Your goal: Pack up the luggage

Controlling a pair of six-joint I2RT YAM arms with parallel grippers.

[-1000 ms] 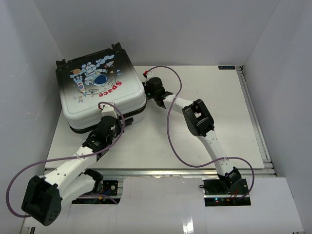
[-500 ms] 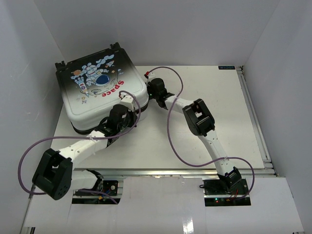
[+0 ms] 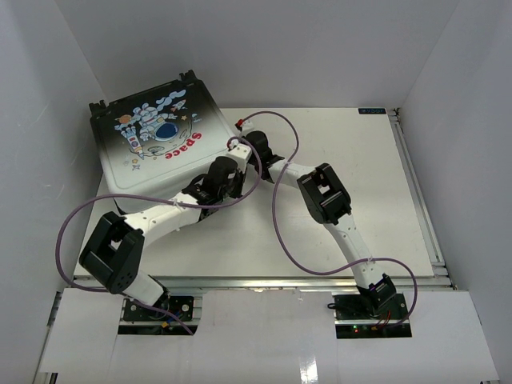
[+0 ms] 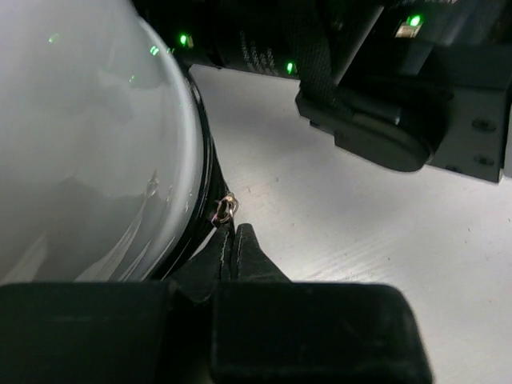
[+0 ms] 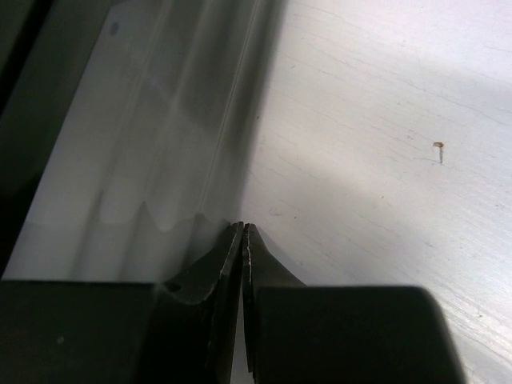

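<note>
The small hard-shell suitcase (image 3: 152, 152), black fading to white with a cartoon astronaut and a red "Space" print, lies closed and flat at the far left of the white table (image 3: 360, 176), printed side up. Its near right corner sits between the two wrists.

The white-and-black left arm (image 3: 152, 216) folds sharply at its elbow near the table's front left edge. Its forearm reaches right and away along the suitcase's near side. The left gripper (image 4: 232, 236) is well above the table with its dark fingers pressed together, leaving no gap. Just beside them is the black zipper rim (image 4: 210, 172) under the curved white shell. A small metal zipper pull (image 4: 226, 210) sits right at the fingertips; whether it is pinched between them cannot be told.

The right arm (image 3: 324, 196) rises from its base at the near right edge, bends at a black elbow over the middle of the table, and stretches left toward the same corner. The right gripper (image 5: 242, 232) is also fully closed, with nothing between its fingers. Its tips are low over the table, close against the pale side wall of the suitcase. A purple cable (image 3: 280, 208) loops loosely along the right arm, and a second one trails from the left arm.
</note>
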